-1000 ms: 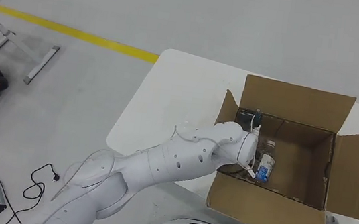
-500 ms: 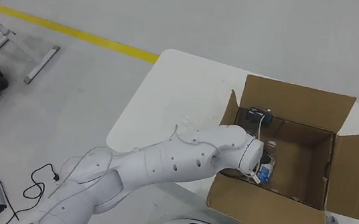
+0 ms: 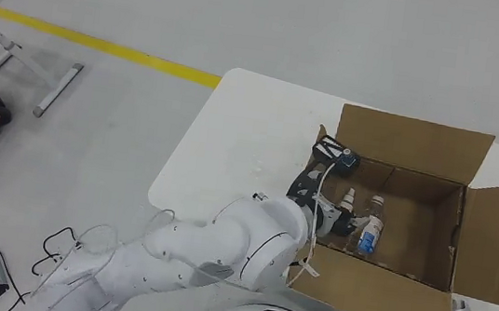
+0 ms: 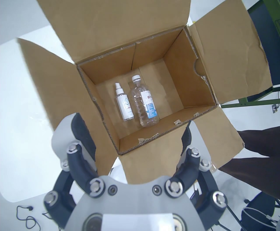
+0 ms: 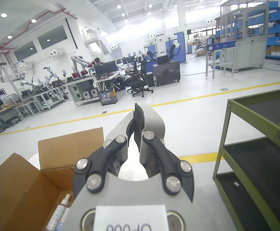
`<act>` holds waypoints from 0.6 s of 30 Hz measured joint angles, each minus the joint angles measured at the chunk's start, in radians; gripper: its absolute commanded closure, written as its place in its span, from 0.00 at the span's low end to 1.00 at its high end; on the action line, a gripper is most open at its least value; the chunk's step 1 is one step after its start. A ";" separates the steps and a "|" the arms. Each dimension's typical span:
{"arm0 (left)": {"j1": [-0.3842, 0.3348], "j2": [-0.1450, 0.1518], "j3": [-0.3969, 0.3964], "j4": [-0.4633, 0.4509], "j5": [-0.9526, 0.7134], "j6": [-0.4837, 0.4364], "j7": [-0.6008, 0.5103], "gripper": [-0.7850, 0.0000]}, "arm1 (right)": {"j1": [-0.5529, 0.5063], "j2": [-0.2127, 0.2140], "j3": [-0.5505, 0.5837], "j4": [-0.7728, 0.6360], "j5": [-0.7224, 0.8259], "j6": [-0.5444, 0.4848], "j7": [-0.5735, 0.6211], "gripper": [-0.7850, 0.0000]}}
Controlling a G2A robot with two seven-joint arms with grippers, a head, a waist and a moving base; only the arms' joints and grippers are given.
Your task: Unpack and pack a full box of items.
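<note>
Left hand (image 4: 132, 126) held spread above box (image 4: 131, 26); right hand (image 5: 136, 122) pressed together, empty. Spray bottle (image 4: 123, 105) and water bottle (image 4: 145, 107) lie side by side: both may be caught at once.

A white table (image 3: 244, 127) with rounded corners carries one open cardboard box (image 3: 415, 143), flaps spread, toward its right side.

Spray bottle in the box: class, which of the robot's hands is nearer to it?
Left. The left hand hangs open above the edge of the box, pointing nearly level across it. The right hand, shut, sits outside the box, pointing away from it.
</note>
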 measured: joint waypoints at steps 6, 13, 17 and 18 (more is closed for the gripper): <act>0.143 0.026 -0.147 -0.124 0.089 -0.029 -0.029 0.00 | 0.001 0.000 -0.004 0.003 0.005 -0.008 -0.008 1.00; 0.141 0.025 -0.146 -0.121 0.087 -0.028 -0.028 0.00 | 0.001 0.000 -0.004 0.003 0.005 -0.008 -0.008 1.00; 0.153 0.025 -0.148 -0.118 0.084 -0.035 -0.016 0.00 | 0.003 0.001 -0.005 0.004 -0.010 -0.012 -0.015 1.00; 0.167 0.026 -0.150 -0.116 0.083 -0.045 0.003 0.00 | 0.001 0.002 -0.002 0.003 -0.028 -0.010 -0.015 1.00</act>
